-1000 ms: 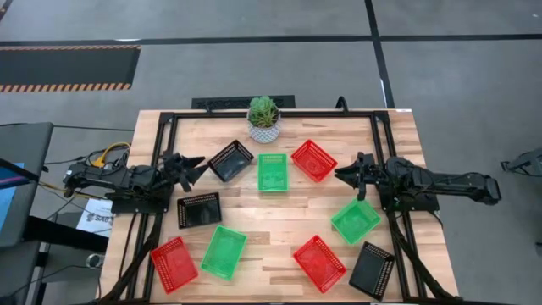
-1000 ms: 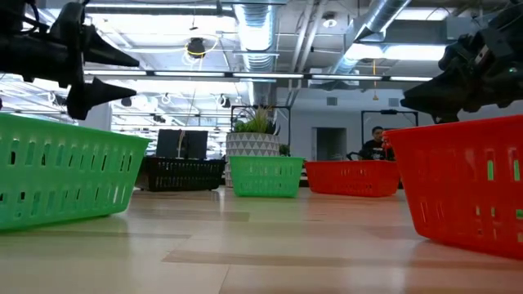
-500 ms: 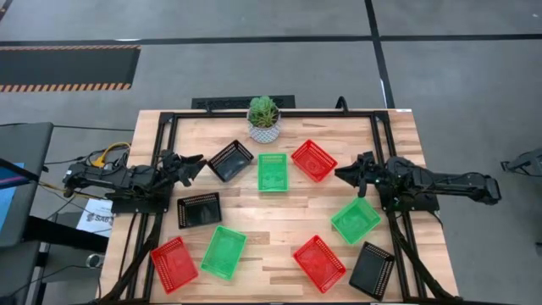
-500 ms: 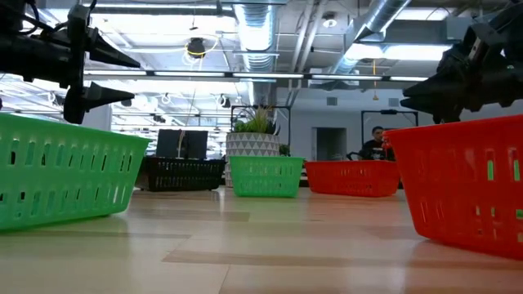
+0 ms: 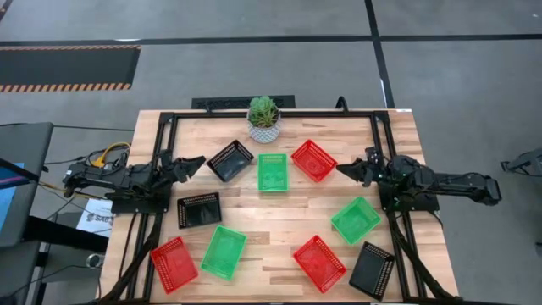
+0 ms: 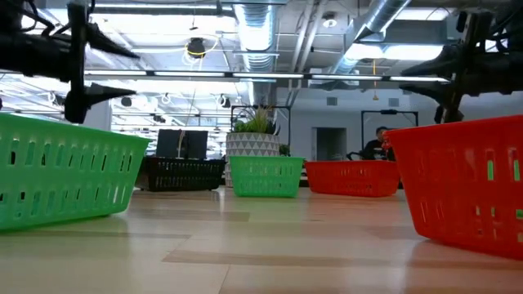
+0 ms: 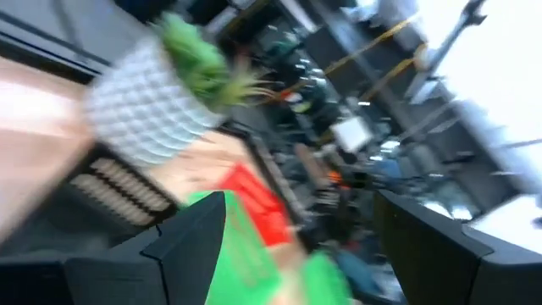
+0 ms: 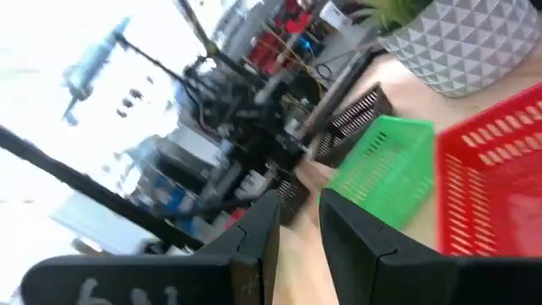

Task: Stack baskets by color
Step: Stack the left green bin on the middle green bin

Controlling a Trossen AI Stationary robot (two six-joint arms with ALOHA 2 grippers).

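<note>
Baskets all sit loose on the tabletop (image 5: 279,216), nine of them, none nested, roughly in a ring.

Back row, in front of the potted plant (image 5: 263,118): black basket (image 5: 231,160), green basket (image 5: 272,172), red basket (image 5: 314,160).

Your left side: second black basket (image 5: 199,210), with a red one (image 5: 174,263) and a green one (image 5: 224,252) at the near edge.

Your right side: green basket (image 5: 356,220), red basket (image 5: 319,263) near the front centre, and the third black basket (image 5: 372,269) at the front right corner.

Left end effector (image 5: 191,163) hangs above the tabletop at the left edge, pointing at the back-row black basket. Fingers are spread wide, nothing between them.

Right end effector (image 5: 345,171) hangs at the right edge, just beside the back-row red basket, clear of it. Its fingers (image 8: 351,229) stand a narrow gap apart, not wrapped round anything.

Low view shows a person (image 6: 377,142) far back in the room.
</note>
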